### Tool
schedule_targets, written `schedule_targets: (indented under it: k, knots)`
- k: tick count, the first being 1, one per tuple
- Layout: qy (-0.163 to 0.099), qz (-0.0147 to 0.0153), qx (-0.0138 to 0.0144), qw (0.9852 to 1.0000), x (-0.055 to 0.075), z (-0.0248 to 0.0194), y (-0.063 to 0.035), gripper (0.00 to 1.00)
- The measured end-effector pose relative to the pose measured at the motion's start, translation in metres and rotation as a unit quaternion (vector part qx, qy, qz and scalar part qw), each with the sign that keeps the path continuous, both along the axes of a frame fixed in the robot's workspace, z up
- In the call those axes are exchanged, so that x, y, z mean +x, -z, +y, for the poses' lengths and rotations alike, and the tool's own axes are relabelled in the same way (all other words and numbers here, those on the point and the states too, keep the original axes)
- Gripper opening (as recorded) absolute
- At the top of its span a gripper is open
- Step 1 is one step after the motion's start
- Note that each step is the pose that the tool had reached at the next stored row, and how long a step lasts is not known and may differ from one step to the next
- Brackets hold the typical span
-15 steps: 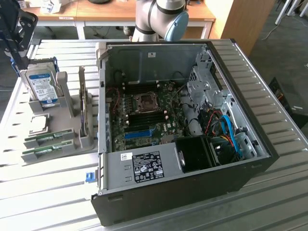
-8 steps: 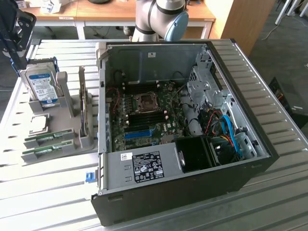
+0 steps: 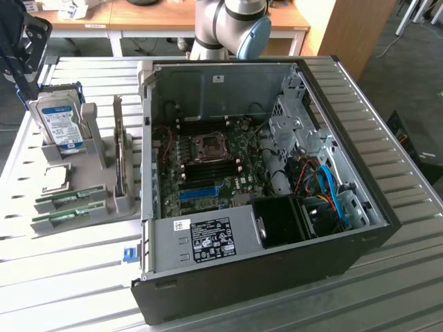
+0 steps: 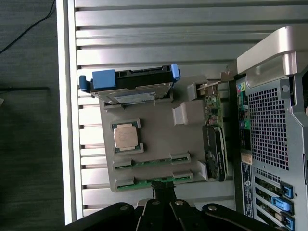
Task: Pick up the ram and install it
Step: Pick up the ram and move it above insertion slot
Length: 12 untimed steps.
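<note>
Ram [image 3: 68, 215] sits in the outermost slot of the grey holder [image 4: 159, 137]; second stick [image 3: 69, 197] in the next slot inward. Pincer [image 4: 162, 186] pressed together, empty, hanging above the holder's ram end. Computer case [image 3: 166, 242] just beside holder on worktop [image 3: 69, 277].

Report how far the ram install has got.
Done: nothing visible. Both ram sticks sit in the grey holder. In hand: nothing; the gripper hangs shut above them. Left: pickup, and seating in the motherboard of the open computer case.
</note>
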<state>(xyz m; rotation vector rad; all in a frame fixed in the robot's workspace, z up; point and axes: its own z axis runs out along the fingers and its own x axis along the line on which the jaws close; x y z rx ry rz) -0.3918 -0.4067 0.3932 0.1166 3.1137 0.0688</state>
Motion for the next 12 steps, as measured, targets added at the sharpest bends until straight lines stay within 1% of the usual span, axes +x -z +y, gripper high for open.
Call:
schedule_targets:
  k: [6, 9, 12]
  knots:
    - [-0.006, 0.0, 0.0, 1.0, -0.0001, 0.0, 0.0, 0.11]
    - [-0.018, 0.0, 0.0, 0.9998, -0.0001, 0.0, 0.0, 0.11]
    - [-0.036, 0.0, 0.0, 0.9993, 0.0, -0.0001, 0.0, 0.11]
